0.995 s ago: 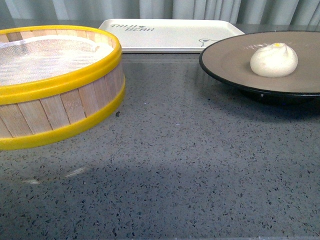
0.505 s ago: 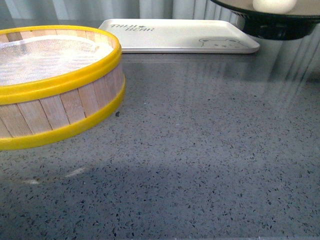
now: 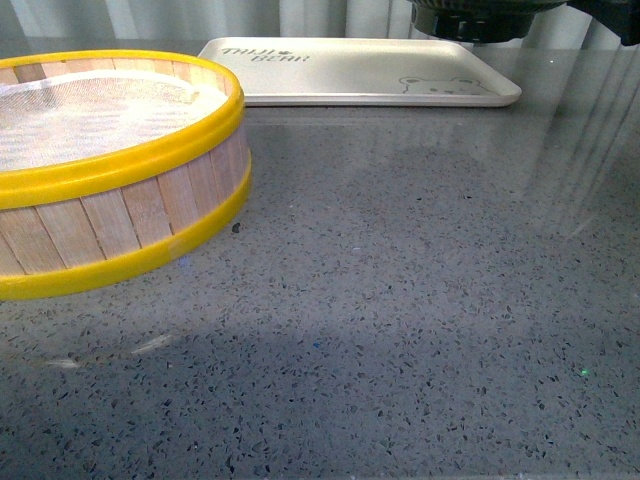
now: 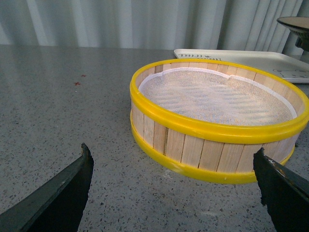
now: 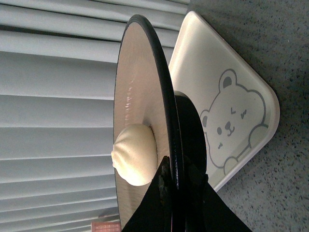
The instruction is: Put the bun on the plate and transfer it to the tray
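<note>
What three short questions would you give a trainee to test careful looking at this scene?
1. True or false: the bun rests on the plate.
2. The right pincer is closed on: A) the tray's corner, B) the plate's rim, C) the steamer basket's wall.
3. Fill in: the left pincer is ____ and holds nothing.

Key: 1 true; 2 B; 3 open.
</note>
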